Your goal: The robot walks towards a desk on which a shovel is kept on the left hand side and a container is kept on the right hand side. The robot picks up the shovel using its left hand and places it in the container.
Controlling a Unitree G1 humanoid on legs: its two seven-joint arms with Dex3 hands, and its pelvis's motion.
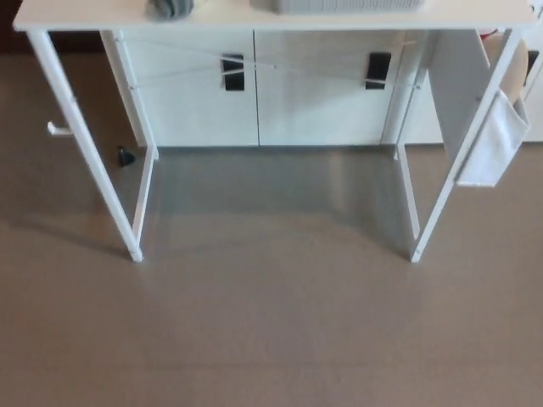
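Bare brown floor point(271, 331) before the white worktop point(85, 13); shovel point(172, 7) and container point(348, 5) untouched, neither hand visible, walk unfinished

White desk point(254, 19): grey shovel point(172, 8) on its left end, container point(348, 5) right of the shovel; white cabinet point(254, 93) behind the desk.

My view: the desk point(280, 19) is plain white, top and legs alike. On its left edge the shovel point(172, 8) shows as dark grey; on its right the container point(348, 5) is light grey with fine ribbing. Behind, the cabinet point(254, 93) is white with two black handles point(233, 72). A white cloth point(496, 148) hangs at the right leg. The floor point(271, 322) is uniform grey-brown, unpatterned. A small black object point(125, 156) sits near the left legs.
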